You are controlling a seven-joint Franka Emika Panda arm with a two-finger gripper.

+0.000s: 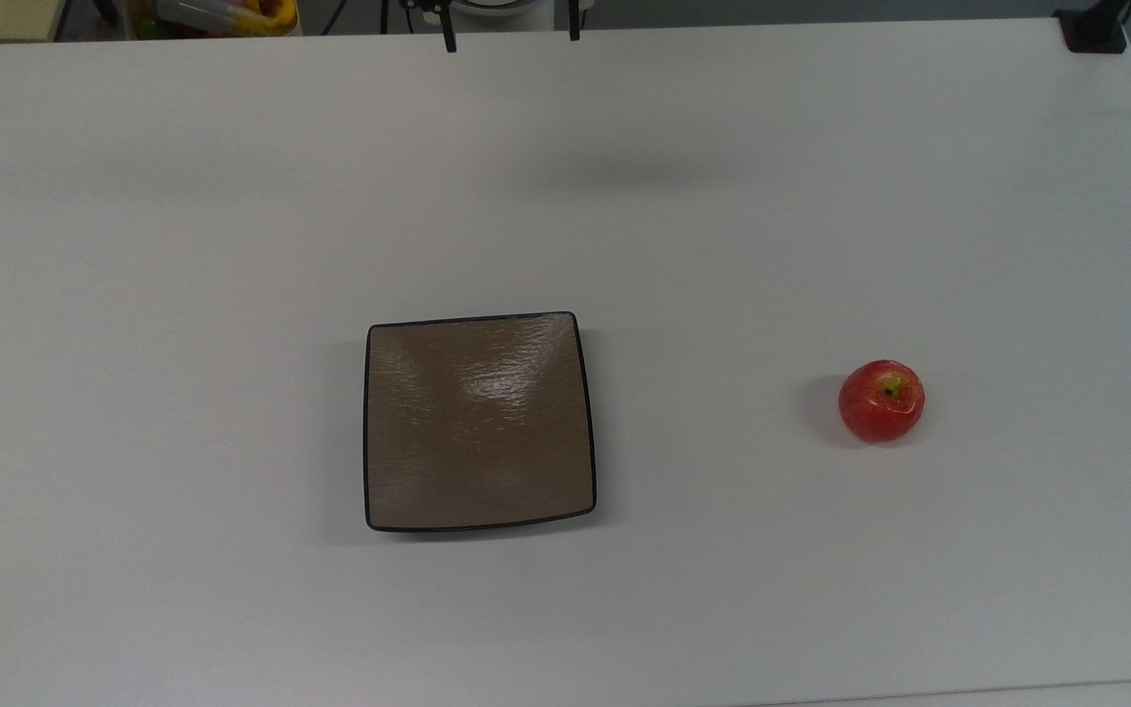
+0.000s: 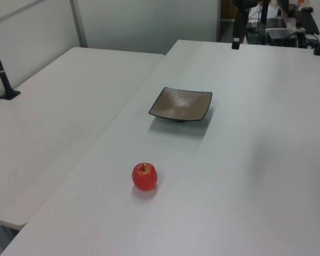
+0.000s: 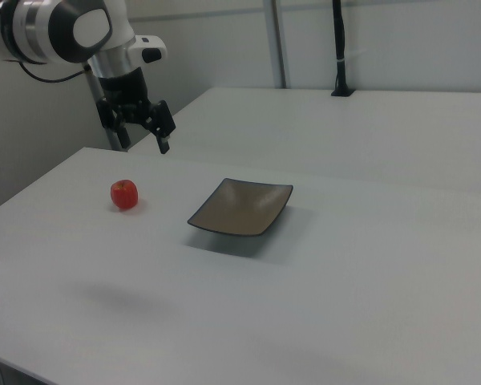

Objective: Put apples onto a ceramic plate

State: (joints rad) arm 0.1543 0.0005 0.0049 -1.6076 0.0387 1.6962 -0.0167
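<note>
A small red apple (image 1: 882,401) (image 2: 144,176) (image 3: 124,194) rests on the white table, well to the top view's right of the plate. The square brown ceramic plate (image 1: 478,422) (image 2: 181,104) (image 3: 242,207) lies near the table's middle with nothing on it. My gripper (image 3: 144,144) (image 1: 511,34) hangs open and holds nothing, high above the table's far edge in the top view. In the right view it hovers up and to the right of the apple. One dark finger (image 2: 236,38) shows at the left view's top.
A second white table (image 2: 53,117) adjoins on the left view's left, with a black post (image 2: 2,74) clamped to it. Another black clamp (image 1: 1094,27) sits at the top view's upper right corner. Colourful clutter (image 1: 227,15) lies beyond the far edge.
</note>
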